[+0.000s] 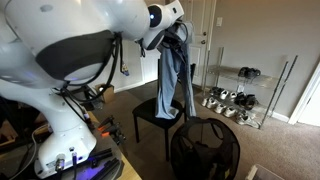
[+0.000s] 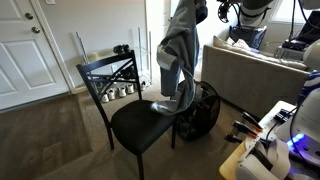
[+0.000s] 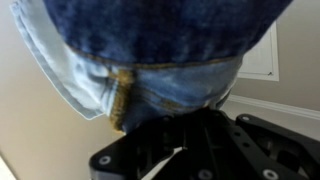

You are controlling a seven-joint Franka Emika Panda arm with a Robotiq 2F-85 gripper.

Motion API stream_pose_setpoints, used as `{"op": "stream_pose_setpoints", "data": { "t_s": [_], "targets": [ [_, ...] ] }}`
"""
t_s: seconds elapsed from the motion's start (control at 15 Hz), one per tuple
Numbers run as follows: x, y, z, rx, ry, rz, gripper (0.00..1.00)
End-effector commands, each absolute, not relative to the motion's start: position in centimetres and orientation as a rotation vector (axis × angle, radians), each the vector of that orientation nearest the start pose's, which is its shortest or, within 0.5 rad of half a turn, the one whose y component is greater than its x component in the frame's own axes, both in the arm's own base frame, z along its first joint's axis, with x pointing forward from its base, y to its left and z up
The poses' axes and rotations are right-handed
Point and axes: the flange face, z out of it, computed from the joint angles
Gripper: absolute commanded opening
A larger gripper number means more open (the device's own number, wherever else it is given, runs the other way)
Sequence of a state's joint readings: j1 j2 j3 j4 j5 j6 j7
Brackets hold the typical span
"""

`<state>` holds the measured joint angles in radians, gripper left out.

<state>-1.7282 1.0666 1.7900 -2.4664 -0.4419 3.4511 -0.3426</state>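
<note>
A pair of blue jeans [image 1: 176, 75] hangs full length from my gripper [image 1: 176, 28], which is shut on the waistband. In both exterior views the legs reach down to the seat of a black chair [image 1: 148, 112], and one hem touches the seat's edge while the other hangs free beside it. The jeans [image 2: 178, 55] hang at the chair's [image 2: 110, 75] side nearest the hamper. In the wrist view denim [image 3: 160, 45] with yellow stitching fills the top half, and my gripper [image 3: 186, 108] comes in black from below, its fingertips buried in the cloth.
A black mesh hamper [image 1: 205, 150] stands right beside the chair, also seen low behind the jeans [image 2: 203, 110]. A wire shoe rack [image 1: 238, 95] lines the far wall. A white door [image 2: 25, 50] and a beige sofa [image 2: 255, 65] flank the chair.
</note>
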Motion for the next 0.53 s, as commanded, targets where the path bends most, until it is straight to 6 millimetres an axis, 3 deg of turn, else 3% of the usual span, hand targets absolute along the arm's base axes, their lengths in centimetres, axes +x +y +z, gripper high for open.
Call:
{"op": "stream_pose_setpoints", "data": {
  "t_s": [0.0, 0.13, 0.2, 0.47],
  "targets": [
    [47.0, -2.6, 52.4, -1.860, -0.226, -1.637, 0.02],
    [47.1, -1.6, 52.2, -1.887, -0.226, -1.609, 0.02],
    [47.4, -2.3, 51.0, -1.888, -0.262, -1.615, 0.04],
    [47.4, -1.5, 50.8, -1.915, -0.264, -1.594, 0.04]
  ]
}}
